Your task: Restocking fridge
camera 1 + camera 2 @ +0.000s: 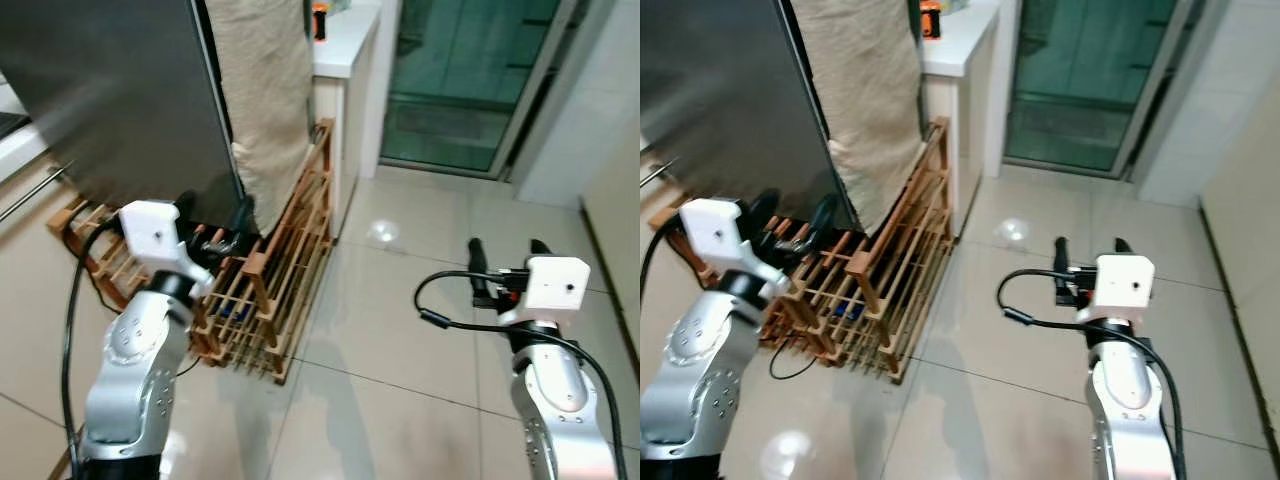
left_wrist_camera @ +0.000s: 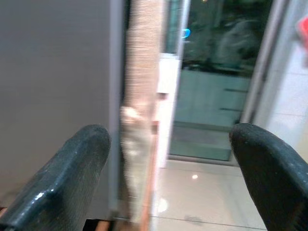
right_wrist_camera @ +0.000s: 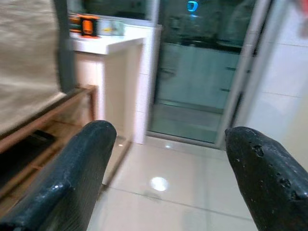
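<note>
Two grippers were raised in front of the robot, both with fingers spread apart and nothing between them. Left gripper (image 1: 213,216) was held up close to the lower corner of the fridge (image 1: 110,90), a tall dark grey slab on the robot's left; its black fingers (image 2: 62,187) framed the fridge's flat side and edge in the left wrist view. No door gap could be made out from these angles, so whether the fridge was open or closed could not be told.

A beige cloth (image 1: 262,90) hung down the fridge's side, its lower end draped onto a wooden slatted rack (image 1: 270,290) standing on the floor against the fridge base. Dark items lay inside the rack, too small to identify. A black cable (image 1: 72,330) ran along the left arm.

Right gripper (image 1: 505,250) hovered over open tiled floor (image 1: 400,330), well apart from the rack and fridge. Its fingers (image 3: 82,178) pointed toward a green-tinted glass door (image 1: 470,80) at the far end.

Beside the rack stood a white counter (image 1: 345,50) with an orange-and-black object (image 3: 86,25) on top, blurred. Pale wall ran along the robot's right. Floor tiles were glossy, with a light reflection near the door.
</note>
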`<state>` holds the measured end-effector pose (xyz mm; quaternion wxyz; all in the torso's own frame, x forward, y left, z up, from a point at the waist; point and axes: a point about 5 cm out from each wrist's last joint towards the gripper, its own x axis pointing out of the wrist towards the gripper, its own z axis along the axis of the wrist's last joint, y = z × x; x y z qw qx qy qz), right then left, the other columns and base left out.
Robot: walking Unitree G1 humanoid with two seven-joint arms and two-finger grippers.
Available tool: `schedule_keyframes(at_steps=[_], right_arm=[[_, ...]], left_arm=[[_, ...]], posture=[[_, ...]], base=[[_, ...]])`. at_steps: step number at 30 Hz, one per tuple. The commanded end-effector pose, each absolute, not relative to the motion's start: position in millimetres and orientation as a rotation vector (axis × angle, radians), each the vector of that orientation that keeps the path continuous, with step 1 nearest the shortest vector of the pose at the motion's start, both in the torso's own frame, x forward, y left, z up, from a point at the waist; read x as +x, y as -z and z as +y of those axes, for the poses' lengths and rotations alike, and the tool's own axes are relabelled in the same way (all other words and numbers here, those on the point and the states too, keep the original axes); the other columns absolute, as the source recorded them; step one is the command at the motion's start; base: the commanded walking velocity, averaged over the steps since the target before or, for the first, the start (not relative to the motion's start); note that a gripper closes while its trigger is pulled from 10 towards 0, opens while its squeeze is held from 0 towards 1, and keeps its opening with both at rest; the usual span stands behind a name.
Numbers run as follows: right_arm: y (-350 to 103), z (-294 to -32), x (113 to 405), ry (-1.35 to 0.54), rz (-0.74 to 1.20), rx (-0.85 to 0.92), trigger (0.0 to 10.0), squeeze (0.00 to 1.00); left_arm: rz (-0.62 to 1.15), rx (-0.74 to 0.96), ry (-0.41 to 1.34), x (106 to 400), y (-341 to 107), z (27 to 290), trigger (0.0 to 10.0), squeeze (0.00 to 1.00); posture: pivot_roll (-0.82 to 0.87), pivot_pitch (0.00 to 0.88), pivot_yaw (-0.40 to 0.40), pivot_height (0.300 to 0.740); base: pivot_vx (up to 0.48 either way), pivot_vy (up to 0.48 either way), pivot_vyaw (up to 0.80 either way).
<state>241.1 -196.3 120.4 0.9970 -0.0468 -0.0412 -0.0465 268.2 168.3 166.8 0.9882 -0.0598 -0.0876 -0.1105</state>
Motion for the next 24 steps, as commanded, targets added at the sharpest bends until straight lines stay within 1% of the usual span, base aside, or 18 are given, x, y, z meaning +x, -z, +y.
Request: schedule_keyframes(at_steps=[1,6,7,10,15,16,17,19,23,24], right_arm=[[-122.9,-187.1,246.3,0.064,-0.094,-0.081,10.0,0.00],[-123.2,-186.6,248.2,0.055,-0.097,-0.086,10.0,0.00],[-122.9,-186.3,248.9,0.053,-0.098,-0.086,10.0,0.00],[-123.1,-183.7,252.4,0.036,-0.103,-0.088,10.0,0.00],[-127.7,-181.2,257.0,0.027,-0.115,-0.088,10.0,0.00],[-128.4,-181.2,257.8,0.028,-0.116,-0.085,10.0,0.00],[-128.8,-181.1,260.1,0.029,-0.115,-0.077,10.0,0.00],[-128.7,-181.0,262.3,0.029,-0.112,-0.072,10.0,0.00],[-129.5,-185.2,267.6,0.062,-0.104,-0.042,10.0,0.00],[-129.5,-185.2,267.6,0.062,-0.104,-0.042,10.0,0.00]], left_arm=[[-0.153,-0.105,0.190,270.1,-164.4,175.0,10.0,0.00],[-0.159,-0.113,0.181,273.2,-166.3,174.6,10.0,0.00],[-0.163,-0.110,0.166,273.9,-166.7,176.0,10.0,0.00],[-0.188,-0.139,0.145,276.7,-170.6,177.9,10.0,0.00],[-0.185,-0.124,0.166,284.2,-174.6,173.8,10.0,0.00],[-0.176,-0.126,0.178,288.3,-175.1,171.3,10.0,0.00],[-0.154,-0.121,0.220,300.4,-177.3,160.1,10.0,0.00],[-0.141,-0.125,0.253,308.9,-180.3,149.9,10.0,0.00],[-0.120,-0.145,0.325,318.6,-186.6,130.7,10.0,0.00],[-0.120,-0.145,0.325,318.6,-186.6,130.7,10.0,0.00]], posture=[[-0.09,0.000,0.043,0.740],[-0.09,0.000,0.043,0.740],[-0.09,0.000,0.047,0.740],[-0.09,0.000,0.045,0.740],[-0.09,0.000,0.036,0.740],[-0.09,0.000,0.036,0.740],[-0.09,0.000,0.030,0.740],[-0.09,0.000,0.030,0.740],[-0.11,0.000,0.045,0.740],[-0.11,0.000,0.045,0.740]], base=[[0.446,0.000,0.00],[0.441,0.000,0.00],[0.345,0.334,0.00],[0.000,0.000,0.00],[0.000,0.000,0.00],[0.000,0.000,0.00],[0.000,0.000,0.00],[0.000,0.000,0.00],[0.000,0.000,0.00],[0.000,0.000,0.00]])
